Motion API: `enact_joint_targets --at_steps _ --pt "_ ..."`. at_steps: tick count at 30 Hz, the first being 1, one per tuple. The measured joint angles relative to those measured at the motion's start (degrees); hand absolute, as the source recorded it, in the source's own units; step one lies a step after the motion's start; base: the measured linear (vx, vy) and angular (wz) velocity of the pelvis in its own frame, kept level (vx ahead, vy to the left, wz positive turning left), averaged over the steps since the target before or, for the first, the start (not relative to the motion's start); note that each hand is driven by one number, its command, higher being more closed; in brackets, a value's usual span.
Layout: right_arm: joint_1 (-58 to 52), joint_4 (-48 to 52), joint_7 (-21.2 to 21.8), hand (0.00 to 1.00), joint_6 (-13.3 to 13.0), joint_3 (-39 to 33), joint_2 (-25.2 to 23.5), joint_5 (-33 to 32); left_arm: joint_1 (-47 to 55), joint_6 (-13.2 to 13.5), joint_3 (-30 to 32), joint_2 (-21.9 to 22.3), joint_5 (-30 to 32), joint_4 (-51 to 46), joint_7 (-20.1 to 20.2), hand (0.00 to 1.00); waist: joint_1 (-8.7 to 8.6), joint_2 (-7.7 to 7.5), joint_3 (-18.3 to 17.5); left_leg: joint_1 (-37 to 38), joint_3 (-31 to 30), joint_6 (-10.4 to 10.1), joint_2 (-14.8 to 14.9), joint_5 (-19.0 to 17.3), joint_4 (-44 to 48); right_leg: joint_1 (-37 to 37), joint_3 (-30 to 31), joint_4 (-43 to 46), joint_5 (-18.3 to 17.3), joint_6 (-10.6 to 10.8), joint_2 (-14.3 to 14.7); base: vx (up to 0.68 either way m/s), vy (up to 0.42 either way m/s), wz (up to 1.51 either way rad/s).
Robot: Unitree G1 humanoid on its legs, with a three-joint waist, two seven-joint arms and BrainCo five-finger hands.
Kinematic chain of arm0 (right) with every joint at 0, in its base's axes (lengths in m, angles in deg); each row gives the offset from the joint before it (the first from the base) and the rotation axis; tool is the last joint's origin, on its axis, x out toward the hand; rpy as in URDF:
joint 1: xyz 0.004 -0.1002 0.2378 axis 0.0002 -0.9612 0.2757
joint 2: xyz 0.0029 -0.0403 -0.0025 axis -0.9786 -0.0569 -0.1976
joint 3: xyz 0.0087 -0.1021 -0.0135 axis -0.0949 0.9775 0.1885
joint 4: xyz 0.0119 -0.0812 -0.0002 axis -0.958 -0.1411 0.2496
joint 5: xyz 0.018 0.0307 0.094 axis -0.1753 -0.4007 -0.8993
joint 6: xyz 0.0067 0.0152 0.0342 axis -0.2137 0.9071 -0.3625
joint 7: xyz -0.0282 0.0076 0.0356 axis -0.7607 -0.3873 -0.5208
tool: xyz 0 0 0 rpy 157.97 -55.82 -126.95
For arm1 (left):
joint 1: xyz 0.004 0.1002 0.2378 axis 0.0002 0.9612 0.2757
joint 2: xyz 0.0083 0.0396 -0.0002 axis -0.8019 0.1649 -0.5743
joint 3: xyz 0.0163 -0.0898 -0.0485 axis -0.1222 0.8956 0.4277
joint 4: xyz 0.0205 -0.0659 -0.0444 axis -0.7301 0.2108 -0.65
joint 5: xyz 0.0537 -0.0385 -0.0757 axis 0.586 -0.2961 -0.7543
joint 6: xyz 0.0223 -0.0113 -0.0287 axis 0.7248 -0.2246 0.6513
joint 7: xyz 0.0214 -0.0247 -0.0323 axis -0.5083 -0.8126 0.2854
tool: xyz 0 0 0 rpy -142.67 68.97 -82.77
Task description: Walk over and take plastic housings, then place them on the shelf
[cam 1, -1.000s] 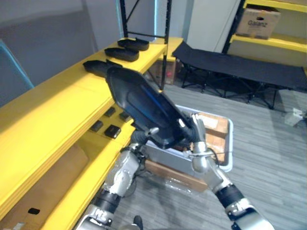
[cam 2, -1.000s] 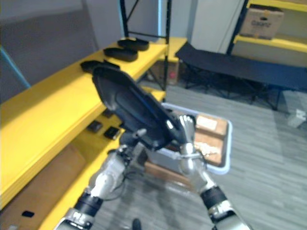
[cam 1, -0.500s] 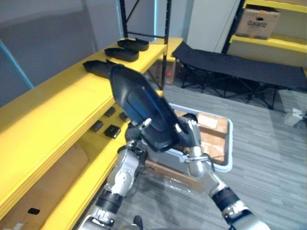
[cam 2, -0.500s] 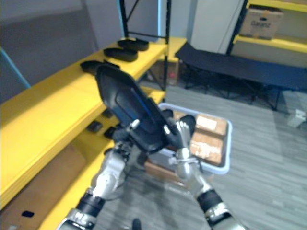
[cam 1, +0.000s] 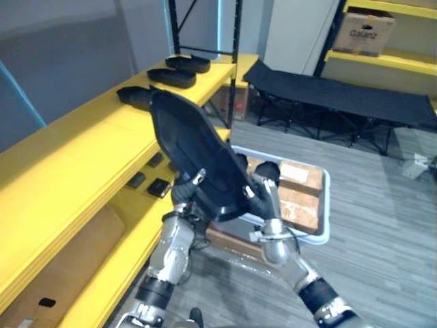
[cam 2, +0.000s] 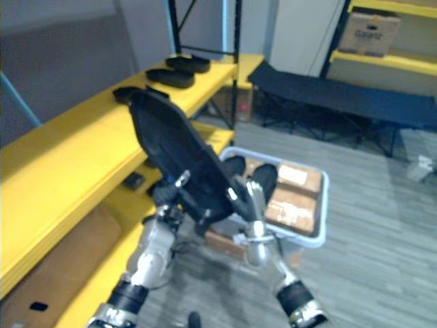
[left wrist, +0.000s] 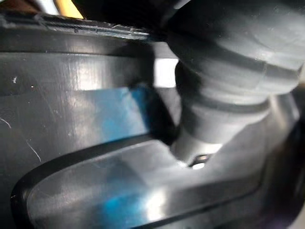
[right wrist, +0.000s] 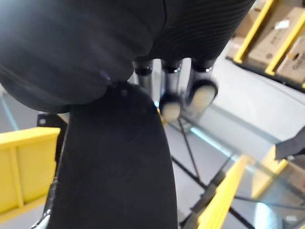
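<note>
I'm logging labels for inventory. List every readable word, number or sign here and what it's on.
cardboard box on the far shelf: dark print, too blurred to read.
white label on a brown box in the grey bin: too small to read.
plastic housing: no text visible.

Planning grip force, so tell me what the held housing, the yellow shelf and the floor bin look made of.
Plastic housing: black moulded plastic, semi-gloss. The left wrist view shows a soft bluish sheen and a raised moulded rim.
Shelf: flat yellow-painted boards with a matte finish; whether metal or wood cannot be told.
Bin: pale and thin-walled with a rolled rim, probably plastic.
</note>
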Motion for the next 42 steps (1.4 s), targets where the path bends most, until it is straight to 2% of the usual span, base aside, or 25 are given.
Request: enact_joint_targets --at_steps 5,8,11,13,15,16,17,18,19,21,24,25,27,29,31,32,33,34,35,36,37,39,42 --pt "-0.7 1.6 2.2 0.00 -0.4 1.9 0.4 -2.2 0.5 2.0 0.0 -0.3 0.7 -0.7 0.6 1.00 0.02 -0.24 -0.1 -0.1 0.4 0.0 0.0 0.0 0.0 -0.3 0.5 0.0 0.1 0.0 0.0 0.02 0.011 -0.05" --pt "-1.3 1.6 3.8 0.00 -0.3 4.1 0.8 -4.9 1.6 3.9 -0.4 -0.2 4.7 -0.9 -0.8 1.00 0.04 -0.71 -0.4 -0.2 0.4 0.0 0.0 0.0 0.0 -0.4 0.5 0.0 0.1 0.0 0.0 0.00 0.000 0.00" --pt "-1.7 3.5 7.0 0.00 -0.1 4.5 0.4 -11.0 2.9 5.1 -0.4 0.0 8.8 -2.6 -3.7 1.00 0.03 -0.83 -0.5 -0.2 0.5 0.0 -0.1 0.0 0.0 -0.6 0.5 0.4 0.0 0.0 -0.1 0.00 0.000 0.00" --pt "-2.2 8.1 9.5 0.00 1.0 4.3 0.2 -15.3 4.5 5.8 0.1 0.3 13.7 -6.1 -6.6 1.00 0.03 -0.83 -0.5 -0.2 0.6 0.0 -0.1 0.0 0.0 -0.8 0.5 1.1 0.0 0.0 -0.2 0.00 0.000 0.00" --pt "-2.3 13.7 10.7 0.00 1.1 3.0 -1.2 -18.5 5.5 6.3 2.1 0.3 22.5 -10.0 -10.7 1.00 0.00 -0.83 -0.5 -0.2 0.7 0.0 -0.1 0.0 0.0 -1.1 0.5 1.3 -0.1 -0.2 -0.3 0.00 0.036 -0.02" --pt "-2.3 15.3 10.7 0.00 1.0 2.2 -1.4 -18.8 5.6 6.3 2.6 0.3 24.1 -10.5 -11.7 1.00 0.00 -0.83 -0.5 -0.2 0.7 0.0 -0.1 0.0 0.0 -1.2 0.5 1.3 -0.2 -0.2 -0.3 0.00 0.034 -0.02" --pt "-2.6 18.2 11.1 0.00 0.9 0.4 -1.9 -19.8 5.8 6.2 3.8 0.7 27.3 -10.9 -13.7 1.00 0.01 -0.83 -0.5 -0.2 0.8 0.0 -0.1 0.0 0.0 -1.2 0.6 1.3 -0.2 -0.2 -0.3 0.00 0.000 0.00" --pt "-2.9 22.4 12.8 0.00 -0.2 -2.7 -2.7 -23.3 6.3 6.1 5.7 1.1 32.2 -11.4 -16.2 1.00 -0.05 -0.83 -0.5 -0.1 0.9 0.0 -0.1 0.0 0.0 -1.3 0.7 1.4 -0.2 -0.2 -0.4 0.01 0.029 -0.04" --pt "-2.9 24.2 13.7 0.00 -1.2 -4.6 -2.9 -25.4 6.7 6.1 6.9 1.1 34.3 -11.6 -17.4 1.00 -0.11 -0.83 -0.5 -0.1 1.0 0.0 -0.1 0.0 0.0 -1.4 0.8 1.5 -0.2 -0.2 -0.4 0.01 0.025 -0.05" --pt "-3.8 28.6 17.6 0.00 -4.0 -13.0 -2.8 -35.7 8.3 6.0 12.0 1.0 44.7 -12.7 -23.3 1.00 -0.25 -0.83 -0.5 -0.1 1.4 -0.1 -0.1 -0.3 0.0 -1.6 1.0 1.8 -0.2 -0.2 -0.5 0.01 0.030 -0.05" --pt "-7.8 28.9 21.3 0.00 -5.4 -22.9 -2.8 -45.4 10.6 5.9 17.9 0.8 54.1 -17.0 -29.6 1.00 -0.41 -0.78 -0.5 0.0 2.2 0.0 -0.1 -0.4 0.0 -1.8 1.7 1.8 -0.2 -0.2 -0.5 0.02 0.029 -0.09" --pt "-9.0 28.9 22.4 0.00 -5.4 -24.5 -2.9 -47.7 10.7 5.9 18.7 0.5 55.2 -17.7 -30.6 1.00 -0.44 -0.75 -0.5 0.0 2.3 0.0 -0.1 -0.4 0.0 -1.8 1.9 1.8 -0.2 -0.2 -0.5 0.03 0.021 -0.06" --pt "-13.0 28.8 28.0 0.00 -5.4 -29.6 -3.3 -57.3 11.4 6.1 21.6 -0.1 59.2 -20.3 -33.2 1.00 -0.97 -0.30 -0.7 0.0 2.5 0.1 -0.1 -0.5 0.0 -2.0 2.2 1.7 -0.2 -0.2 -0.6 0.04 0.018 -0.08" --pt "-14.6 28.3 30.8 0.00 -5.1 -32.3 -3.7 -61.0 12.1 6.7 22.6 0.0 60.3 -20.7 -33.9 1.00 -1.69 0.35 -1.1 0.0 2.7 0.2 -0.2 -0.7 0.0 -2.1 2.4 1.5 -0.2 -0.2 -0.6 0.05 0.019 -0.09" --pt "-16.6 26.3 33.6 0.00 -3.5 -34.9 -4.4 -63.0 13.2 8.7 22.7 0.1 59.6 -20.7 -32.8 1.00 -2.23 1.24 -1.7 -0.1 3.4 0.1 -0.1 -0.8 0.0 -2.5 3.1 1.5 -0.1 -0.2 -0.6 0.05 0.018 -0.18" --pt "-17.6 24.2 35.8 0.00 -1.0 -35.8 -4.8 -66.0 13.6 10.9 22.7 0.1 55.4 -20.8 -29.6 1.00 -2.51 1.60 -1.9 0.0 3.8 0.1 0.1 -0.9 0.0 -2.7 3.8 1.3 0.0 -0.2 -0.5 0.04 0.003 -0.17" --pt "-18.0 22.7 36.5 0.00 0.3 -36.0 -5.1 -66.9 13.9 11.9 22.5 0.1 52.6 -21.0 -27.4 1.00 -2.79 1.74 -1.9 -0.1 3.9 0.0 0.1 -0.9 0.0 -2.7 3.8 1.1 0.1 -0.2 -0.4 0.05 0.000 -0.13" --pt "-19.2 19.8 36.9 0.00 2.2 -36.2 -5.9 -67.4 14.5 13.4 21.8 0.2 46.9 -21.3 -23.4 1.00 -3.23 2.03 -2.0 -0.1 3.9 0.0 0.2 -0.9 0.0 -2.7 3.9 1.1 0.1 -0.2 -0.3 0.05 -0.003 -0.07" --pt "-21.0 17.5 36.9 0.00 3.8 -36.6 -6.8 -67.4 14.9 14.3 21.4 0.7 42.9 -21.6 -20.0 1.00 -3.31 2.32 -2.0 -0.1 4.1 -0.1 0.3 -1.0 0.0 -2.8 4.0 1.0 0.1 -0.2 -0.3 0.05 -0.002 -0.06" --pt "-22.0 16.6 36.9 0.00 4.6 -36.8 -7.3 -67.4 15.1 14.6 21.3 1.1 41.4 -21.7 -18.6 1.00 -3.31 2.49 -1.9 -0.1 4.1 -0.1 0.3 -1.0 0.0 -2.8 4.1 1.0 0.1 -0.2 -0.2 0.05 0.002 -0.08" --pt "-24.1 14.2 36.2 0.00 5.9 -37.3 -8.2 -67.1 16.3 14.9 21.3 2.4 37.4 -22.4 -14.8 1.00 -3.35 2.93 -1.7 -0.1 4.3 -0.2 0.4 -1.0 0.0 -3.0 4.2 1.0 0.1 -0.2 -0.2 0.05 0.007 -0.06" --pt "-26.0 11.0 34.5 0.00 5.9 -38.7 -9.0 -63.5 19.1 15.0 20.9 3.2 33.0 -23.2 -10.5 1.00 -3.32 3.21 -1.6 -0.2 4.9 -0.3 0.4 -1.2 0.0 -3.4 4.7 1.0 0.1 -0.2 -0.3 0.06 0.017 -0.14" --pt "-28.5 9.5 32.2 0.00 5.7 -40.4 -9.9 -58.2 23.8 14.9 20.2 3.5 32.5 -23.4 -7.0 1.00 -3.29 3.04 -1.3 -0.4 5.4 -0.3 0.4 -1.5 0.0 -3.8 5.4 1.1 0.2 -0.1 -0.3 0.07 0.018 -0.11"
